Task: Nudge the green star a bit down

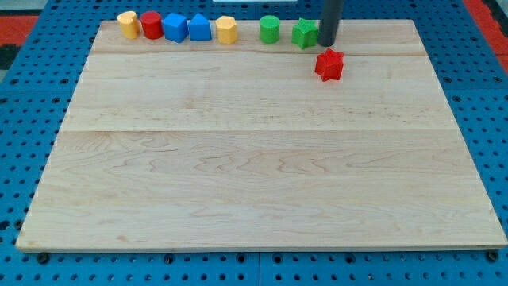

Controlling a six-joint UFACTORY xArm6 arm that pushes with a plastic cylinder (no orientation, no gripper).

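The green star (304,33) sits near the top edge of the wooden board (262,159), right of centre. My tip (327,44) is down on the board just to the star's right, touching or nearly touching its side. A red star (329,64) lies just below my tip, a little below and right of the green star.
A row of blocks runs along the top edge: a yellow block (127,24), a red cylinder (151,25), a blue block (175,27), a second blue block (199,28), a yellow hexagon (226,29) and a green cylinder (270,29). A blue pegboard (32,95) surrounds the board.
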